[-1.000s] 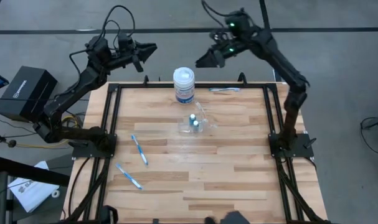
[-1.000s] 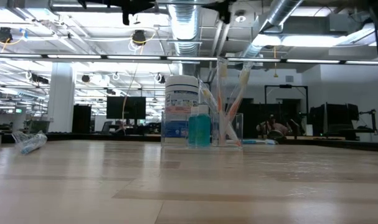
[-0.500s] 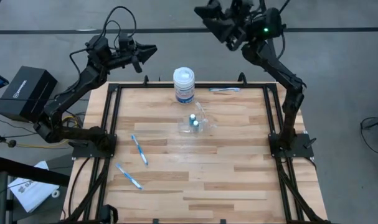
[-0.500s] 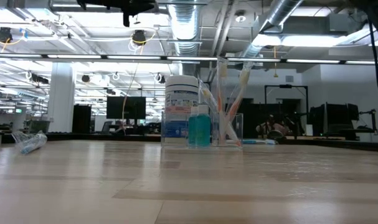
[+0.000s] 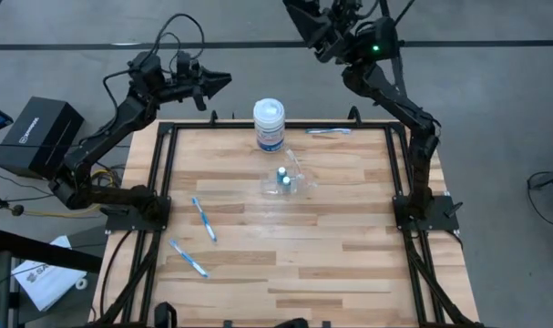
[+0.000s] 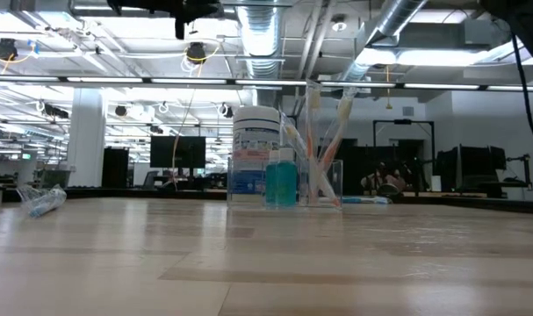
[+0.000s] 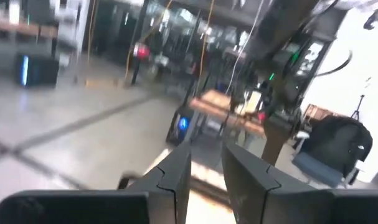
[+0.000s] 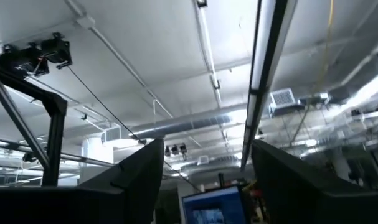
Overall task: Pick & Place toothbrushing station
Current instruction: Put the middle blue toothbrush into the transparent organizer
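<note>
While raised beyond table's far edge, left gripper (image 5: 218, 80) level, right gripper (image 5: 299, 13) upturned

On the desk (image 5: 349, 255): one white jar (image 5: 269, 125), one clear holder (image 5: 290, 178), two tiny cylinders (image 5: 282, 177), three loose toothbrushes (image 5: 204, 220), and three toothbrushes standing in the holder (image 6: 323, 149)

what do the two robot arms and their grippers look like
Both arms are black, slim and jointed, on black bases bolted to the table's black frame, with loose black cables looping over them. The right arm shows green lights near its wrist. The left gripper and right gripper each have two dark, flat, angular fingers.
</note>
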Controlling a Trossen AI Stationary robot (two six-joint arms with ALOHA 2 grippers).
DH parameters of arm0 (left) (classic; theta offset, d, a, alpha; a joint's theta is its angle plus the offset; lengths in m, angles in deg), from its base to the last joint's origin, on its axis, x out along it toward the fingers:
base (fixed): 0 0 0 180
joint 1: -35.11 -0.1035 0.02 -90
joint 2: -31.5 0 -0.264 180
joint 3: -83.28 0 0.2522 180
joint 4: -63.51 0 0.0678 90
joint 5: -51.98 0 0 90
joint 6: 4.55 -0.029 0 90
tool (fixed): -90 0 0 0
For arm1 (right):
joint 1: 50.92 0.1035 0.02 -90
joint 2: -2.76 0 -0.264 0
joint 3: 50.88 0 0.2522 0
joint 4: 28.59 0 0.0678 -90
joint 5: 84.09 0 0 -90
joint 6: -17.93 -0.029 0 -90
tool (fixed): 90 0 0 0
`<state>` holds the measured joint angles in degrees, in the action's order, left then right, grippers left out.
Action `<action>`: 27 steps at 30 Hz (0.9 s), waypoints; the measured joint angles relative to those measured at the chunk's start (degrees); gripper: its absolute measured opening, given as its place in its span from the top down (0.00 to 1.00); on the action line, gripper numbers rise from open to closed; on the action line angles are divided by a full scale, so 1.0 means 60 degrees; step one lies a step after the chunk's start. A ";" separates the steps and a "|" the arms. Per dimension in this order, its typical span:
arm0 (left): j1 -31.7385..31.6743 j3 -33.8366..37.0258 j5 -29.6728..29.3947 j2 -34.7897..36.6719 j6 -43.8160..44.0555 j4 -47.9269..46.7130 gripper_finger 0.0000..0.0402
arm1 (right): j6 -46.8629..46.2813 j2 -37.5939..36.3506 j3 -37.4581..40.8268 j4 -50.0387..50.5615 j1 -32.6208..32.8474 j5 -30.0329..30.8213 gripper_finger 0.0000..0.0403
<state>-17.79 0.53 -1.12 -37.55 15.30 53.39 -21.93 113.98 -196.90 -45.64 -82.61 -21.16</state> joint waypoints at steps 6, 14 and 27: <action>0.0339 0.0004 -0.0321 0.0016 -0.1426 -0.3877 0.79 | 0.0132 -0.0396 -0.0351 0.0045 -0.0315 -0.0925 0.49; 0.1808 0.0444 -0.2719 0.0447 -0.0537 -0.8271 0.79 | 0.1450 -0.1709 -0.0412 0.1948 -0.0898 -0.2552 0.54; 0.6396 0.3839 -0.8652 0.2370 0.8377 -0.7893 0.79 | 0.3322 -0.2571 -0.0412 0.5357 -0.2676 -0.4262 0.49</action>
<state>20.58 23.56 -53.03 -23.33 65.56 6.03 -2.00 98.55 -199.37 -13.50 -98.67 -46.73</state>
